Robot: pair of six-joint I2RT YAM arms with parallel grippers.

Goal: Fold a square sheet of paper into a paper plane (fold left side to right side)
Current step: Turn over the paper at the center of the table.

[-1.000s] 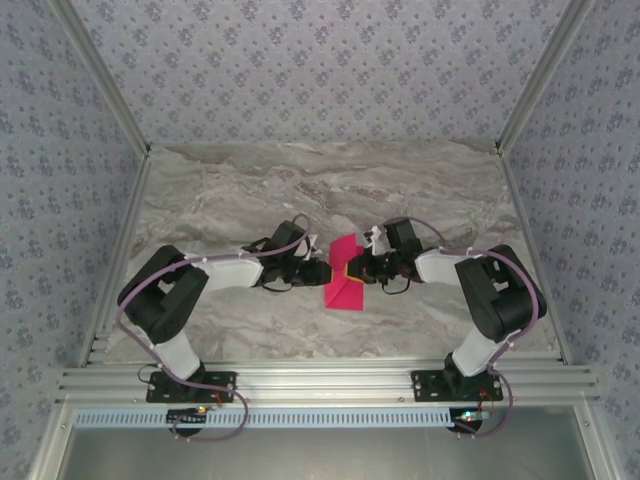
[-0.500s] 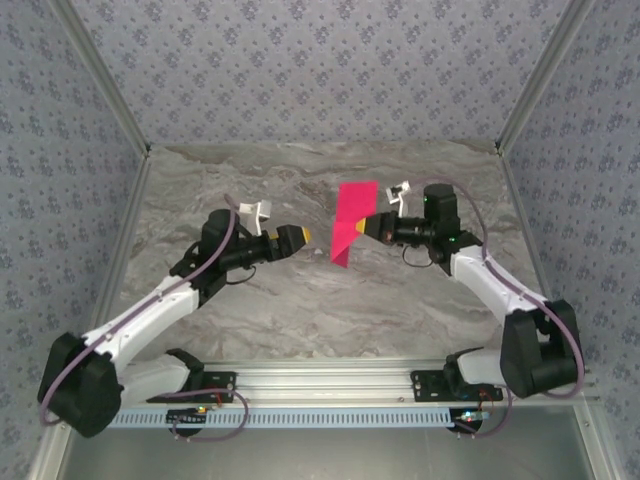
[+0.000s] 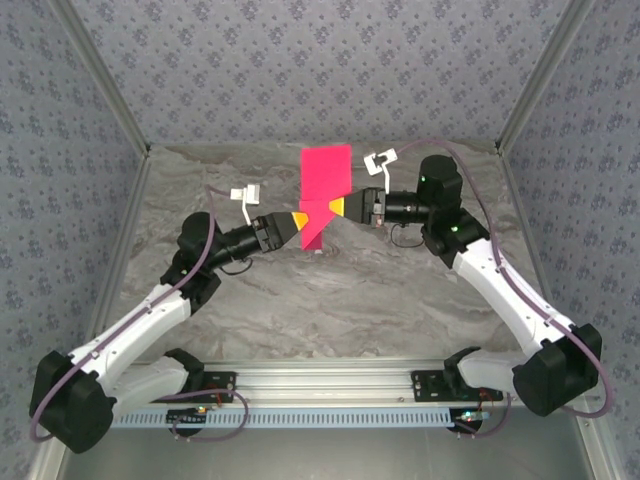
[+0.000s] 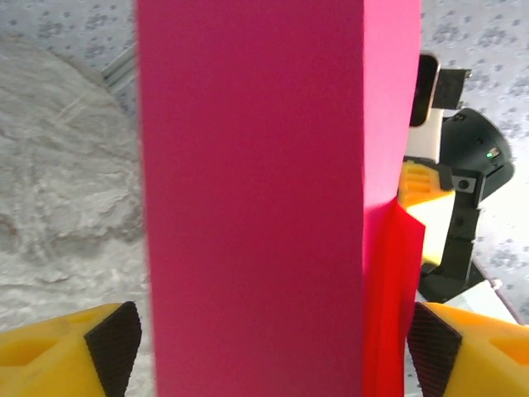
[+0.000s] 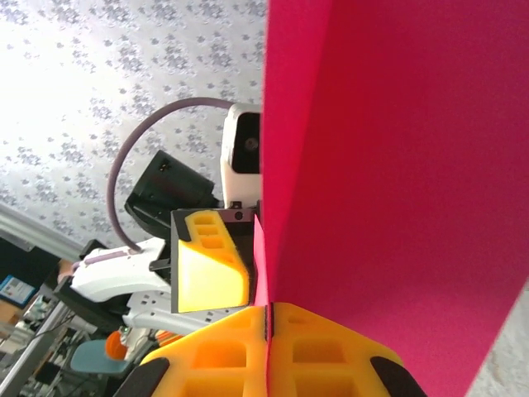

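The sheet of paper [image 3: 325, 175], magenta and already folded along its length, is held in the air above the marble table [image 3: 420, 300], over its far middle between the two arms. From the top camera its long axis runs far to near. The broad, square-cut end points toward the far wall, and the narrow end tapers to a tip on the near side, leaning slightly left. The right gripper [image 3: 341, 207] reaches in from the right and is closed on the sheet's right edge about halfway along. In the right wrist view its yellow fingers [image 5: 331, 351] meet on the crease with no gap between them. The left gripper [image 3: 301, 222] comes in from the left at the narrow lower part, jaws spread wide. In the left wrist view its dark pads [image 4: 111, 346] stand at either side of the sheet, which rises upright between them. Whether either pad touches the paper cannot be told. A redder flap [image 4: 393, 314] lies along the sheet's right side there.
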